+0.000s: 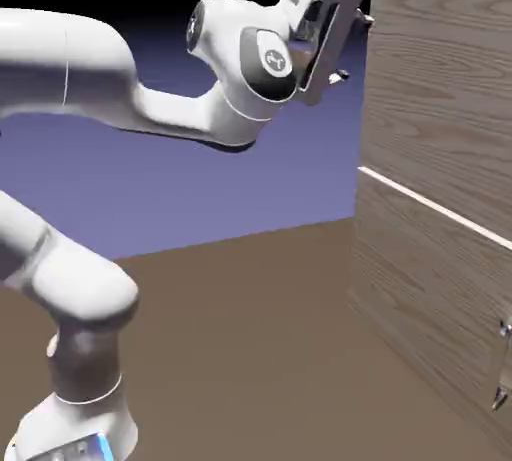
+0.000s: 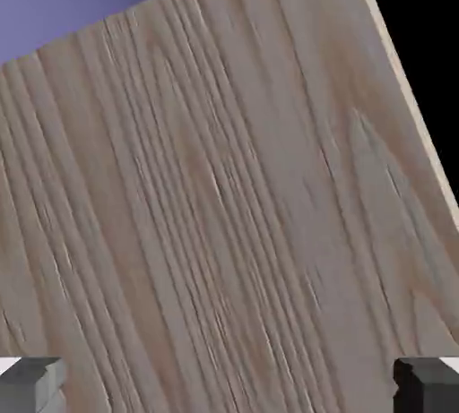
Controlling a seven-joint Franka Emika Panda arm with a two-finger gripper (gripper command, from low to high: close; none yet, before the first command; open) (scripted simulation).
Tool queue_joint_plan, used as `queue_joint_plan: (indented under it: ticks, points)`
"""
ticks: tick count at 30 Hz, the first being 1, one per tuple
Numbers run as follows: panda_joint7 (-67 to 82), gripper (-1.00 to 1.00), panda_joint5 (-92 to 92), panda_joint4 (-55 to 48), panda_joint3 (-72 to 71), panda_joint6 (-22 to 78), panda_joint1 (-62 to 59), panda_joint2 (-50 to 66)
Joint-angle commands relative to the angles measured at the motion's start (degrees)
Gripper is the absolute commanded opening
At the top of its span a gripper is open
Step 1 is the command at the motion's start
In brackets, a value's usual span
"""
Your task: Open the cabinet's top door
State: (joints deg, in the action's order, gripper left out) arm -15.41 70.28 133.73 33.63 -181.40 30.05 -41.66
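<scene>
1. One cabinet (image 1: 440, 199): a large boxy body of light brown wood-grain, matte, with streaked grain, is set at the right of the exterior view on the brown table (image 1: 250, 349). Two stacked panels are divided by a pale, thin, slanting seam (image 1: 430, 207).
2. Top door (image 1: 440, 79): the upper rectangular wood-grain panel is seen above the seam, with its near vertical edge facing the arm. A pale strip runs along its top edge. Its handle cannot be made out with certainty; the small metal stub at the upper near corner is the gripper's upper finger.
3. Lower panel (image 1: 430, 309): same wood-grain; a small grey metal handle (image 1: 503, 369) is seen at the picture's right edge.
4. Gripper (image 1: 352, 47): white and grey, angular, is held level at the top door's upper near corner. Its two fingers are spread wide apart, one above and one below, with nothing pinched between them. Whether a fingertip touches the door cannot be told.
5. Arm (image 1: 150, 89): smooth, glossy white, rounded segments with a dark grey joint cap rise from the lower left and reach right.
6. Hand view: the picture is filled by tilted wood-grain (image 2: 224, 205), pale-edged at the right; two grey blocky fingertips (image 2: 31, 386) sit at the bottom corners, far apart.
7. Backdrop (image 1: 250, 169): plain blue-violet, darkening to black above.
</scene>
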Motion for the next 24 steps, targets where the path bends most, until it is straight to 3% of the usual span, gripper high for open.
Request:
queue_joint_plan:
  ticks: [1, 24]
  points:
    - [0.96, 0.0, 2.5, -0.97, 1.19, -0.26, 1.04, -0.32]
    - [23.02, 0.0, 59.81, -23.21, 28.62, -6.29, 24.99, -7.66]
